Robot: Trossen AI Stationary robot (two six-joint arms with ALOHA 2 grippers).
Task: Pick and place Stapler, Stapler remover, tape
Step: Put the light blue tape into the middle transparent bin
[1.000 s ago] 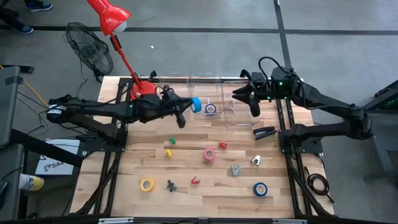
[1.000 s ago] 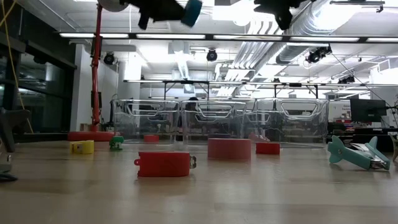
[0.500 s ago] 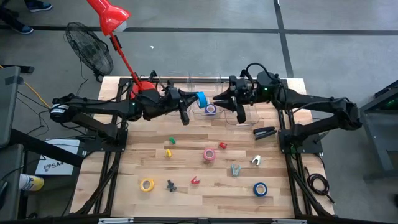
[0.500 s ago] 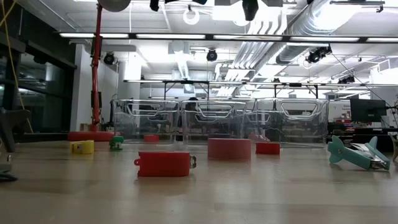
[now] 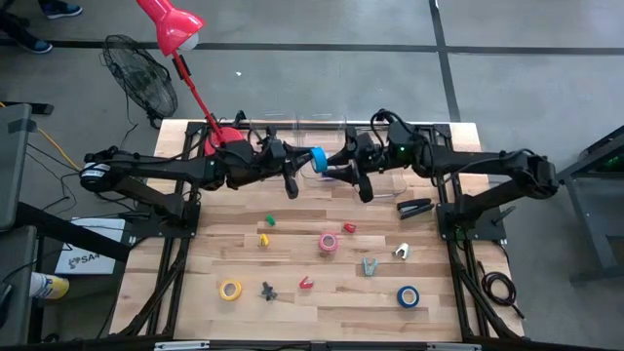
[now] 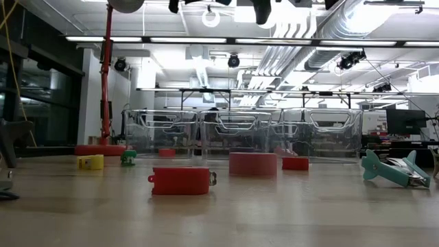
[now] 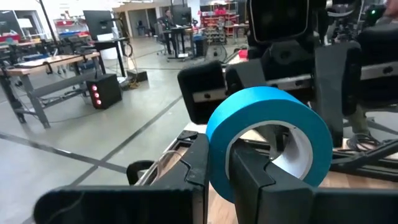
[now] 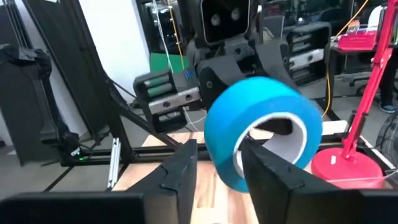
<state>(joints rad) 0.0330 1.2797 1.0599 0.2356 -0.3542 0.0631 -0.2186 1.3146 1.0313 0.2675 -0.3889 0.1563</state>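
Note:
A blue tape roll [image 5: 317, 157] hangs high over the table's far middle, with my left gripper [image 5: 308, 161] shut on it. My right gripper [image 5: 332, 165] faces it from the right, open; in its wrist view one finger [image 8: 182, 167] stands outside the ring's wall [image 8: 219, 155] and the other [image 8: 268, 175] before the ring's hole. On the table lie a black stapler [image 5: 414, 207], pink tape [image 5: 329, 242], yellow tape [image 5: 230, 289], another blue roll [image 5: 408, 296] and several small staple removers, among them a red one [image 5: 349, 227] and a teal one [image 5: 369, 265]. My left gripper pinches the blue roll's wall [image 7: 219, 163], one finger [image 7: 198, 169] outside the ring and one [image 7: 261, 180] inside its hole. The fingers come level from the table's left. The roll stands on edge, lifted clear of the table. Whether my right gripper touches the roll, I cannot tell.
Clear plastic bins [image 5: 312, 127] line the far edge. A red lamp's base [image 5: 224, 136] stands at the far left, behind my left arm. A purple roll [image 5: 331, 174] lies under the two grippers. The table's near half holds scattered small items.
My right gripper has swung from the far right toward the table's left, up to the blue roll. My left gripper has carried the roll slightly up and toward the right; in the low view the roll has risen out of the picture's top.

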